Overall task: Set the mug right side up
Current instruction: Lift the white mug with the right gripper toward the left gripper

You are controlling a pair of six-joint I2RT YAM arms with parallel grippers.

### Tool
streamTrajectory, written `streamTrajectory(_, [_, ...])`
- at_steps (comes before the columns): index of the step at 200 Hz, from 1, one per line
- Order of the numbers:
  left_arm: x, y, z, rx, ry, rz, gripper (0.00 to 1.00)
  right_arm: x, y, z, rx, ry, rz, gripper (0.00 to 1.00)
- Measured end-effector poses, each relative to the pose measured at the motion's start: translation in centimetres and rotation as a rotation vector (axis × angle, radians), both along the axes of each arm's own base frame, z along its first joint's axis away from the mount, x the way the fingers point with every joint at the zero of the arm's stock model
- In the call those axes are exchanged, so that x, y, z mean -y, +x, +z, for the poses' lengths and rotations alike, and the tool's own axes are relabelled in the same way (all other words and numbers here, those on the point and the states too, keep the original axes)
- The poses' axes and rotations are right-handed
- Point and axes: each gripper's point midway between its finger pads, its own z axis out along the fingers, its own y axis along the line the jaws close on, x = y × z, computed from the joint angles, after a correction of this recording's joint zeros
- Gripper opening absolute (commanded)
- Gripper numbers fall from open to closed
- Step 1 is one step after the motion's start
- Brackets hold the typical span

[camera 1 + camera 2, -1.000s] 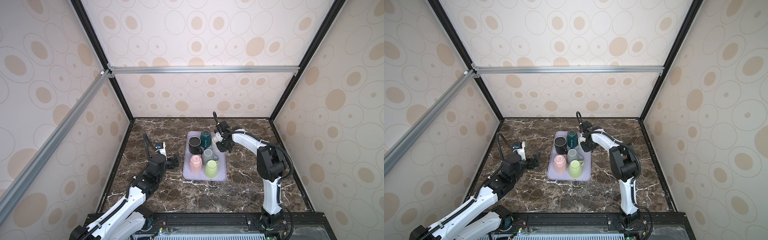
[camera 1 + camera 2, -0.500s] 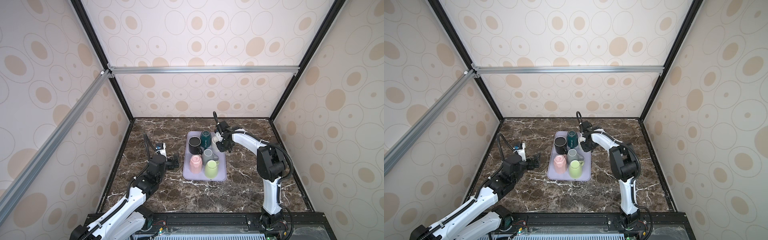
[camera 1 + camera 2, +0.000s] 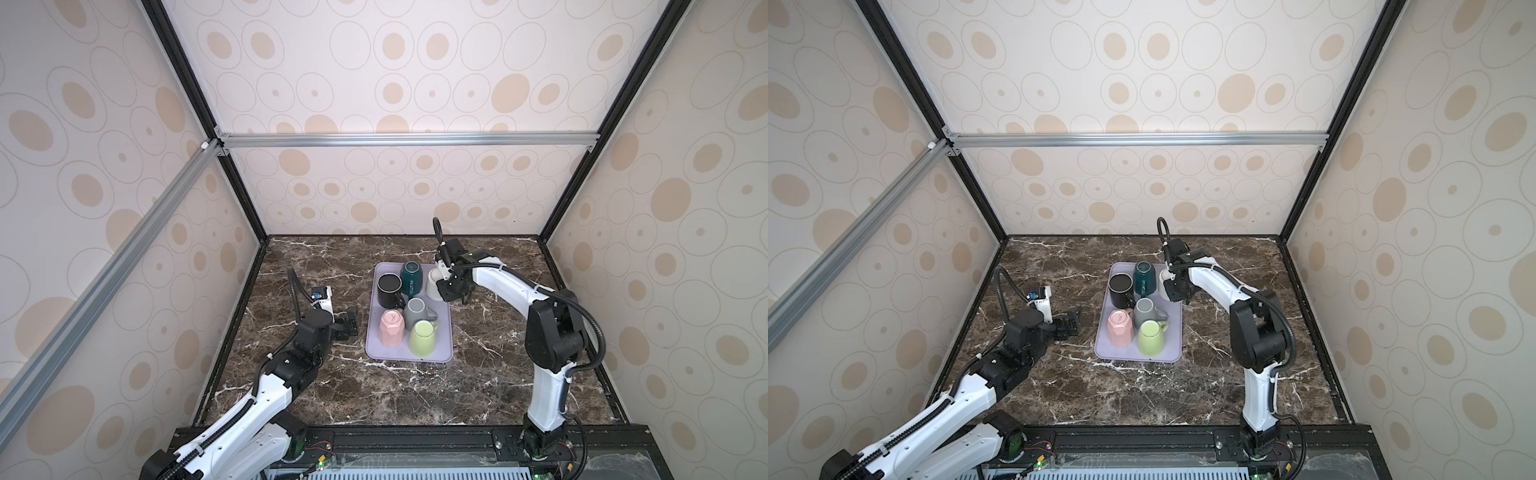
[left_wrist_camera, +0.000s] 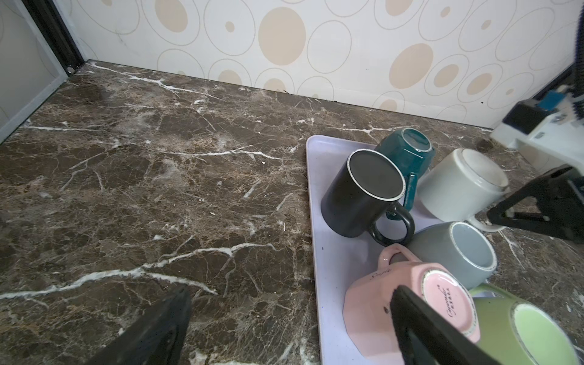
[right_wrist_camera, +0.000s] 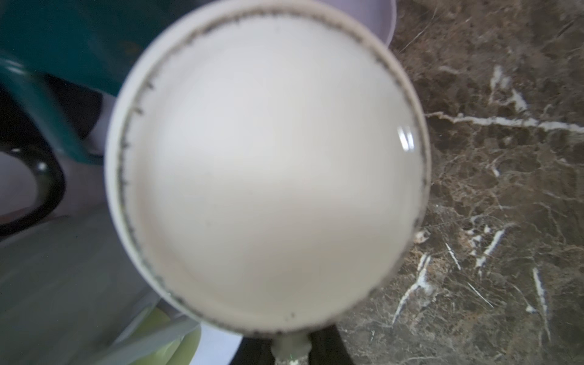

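Your enclosure lists three cream walls (image 3: 395,62) printed with tan ovals and thin rings, joined by black corner posts (image 3: 572,187). You have silver aluminium rails (image 3: 407,139) crossing back and left sides. Your floor (image 3: 415,395) is dark brown marble-look, white-veined, evenly lit.

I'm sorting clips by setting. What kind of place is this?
Probably a robot test cell, not a kitchen: patterned panels on an aluminium frame, two arms mounted on a front rail, and a tray of mugs on a marble-look tabletop.
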Motion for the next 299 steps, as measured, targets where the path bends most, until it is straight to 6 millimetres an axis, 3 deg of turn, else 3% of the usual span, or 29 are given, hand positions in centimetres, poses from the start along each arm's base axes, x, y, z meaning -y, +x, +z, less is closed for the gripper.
streamTrajectory(72, [1.5, 0.3, 0.3, 0.006, -0.073, -0.050, 0.98, -0.4, -3.7, 6.6, 0.115, 0.217, -0.038, 0.00])
streamTrajectory(131, [4.1, 0.8, 0.2, -0.017, -0.172, -0.137, 0.98, -2.4, -7.1, 12.0, 0.191, 0.507, -0.035, 0.00])
streamTrajectory(175, [6.2, 1.2, 1.9, 0.009, -0.259, -0.219, 0.98, -3.6, -8.7, 15.3, 0.222, 0.692, -0.038, 0.00])
streamTrajectory(222, [8.3, 0.9, 5.0, 0.073, -0.414, -0.314, 0.98, -4.7, -9.8, 16.2, 0.207, 0.837, -0.051, 0.00])
streamTrajectory(299, [11.4, -0.7, 7.2, 0.075, -0.563, -0.442, 0.98, -7.0, -10.3, 17.1, 0.184, 0.968, -0.027, 0.00])
